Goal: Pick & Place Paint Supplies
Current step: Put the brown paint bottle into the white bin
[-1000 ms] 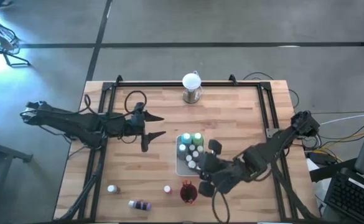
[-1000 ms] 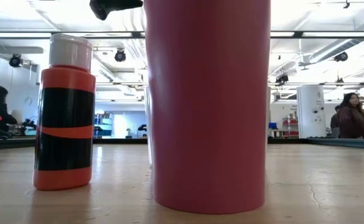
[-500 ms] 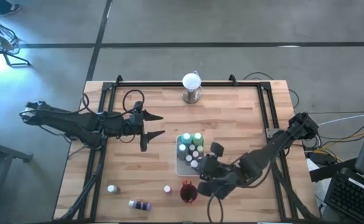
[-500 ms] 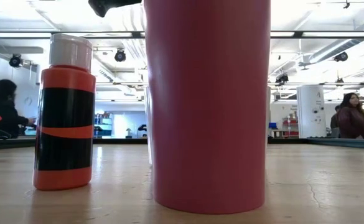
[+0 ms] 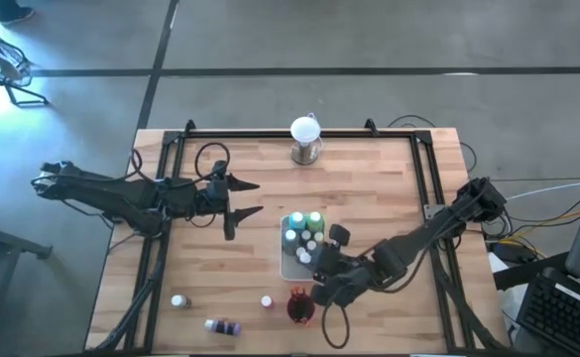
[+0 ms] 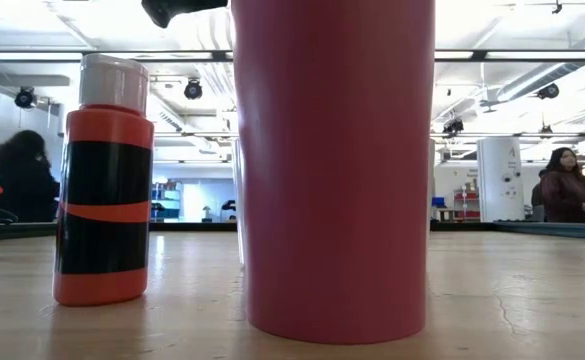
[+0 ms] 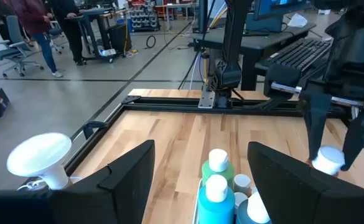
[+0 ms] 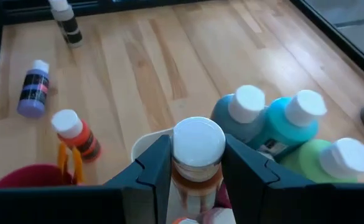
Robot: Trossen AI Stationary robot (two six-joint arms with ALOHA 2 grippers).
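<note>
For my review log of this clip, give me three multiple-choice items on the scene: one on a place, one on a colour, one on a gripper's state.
1. Where does the white globe on a metal base stand?
A. at the table's far edge
B. inside the tray
C. beside the red cup

2. What colour is the bottle standing left of the red cup in the low view?
A. teal
B. orange with a black label
C. purple

3. What is the right gripper doing?
A. hanging open over bare wood
B. shut on a white-capped bottle
C. out of every view

Answers:
1 A: the high view shows it at the far edge, apart from the white tray.
2 B: the orange bottle shows there.
3 B: the right wrist view shows both fingers against the white-capped bottle, over the tray.
</note>
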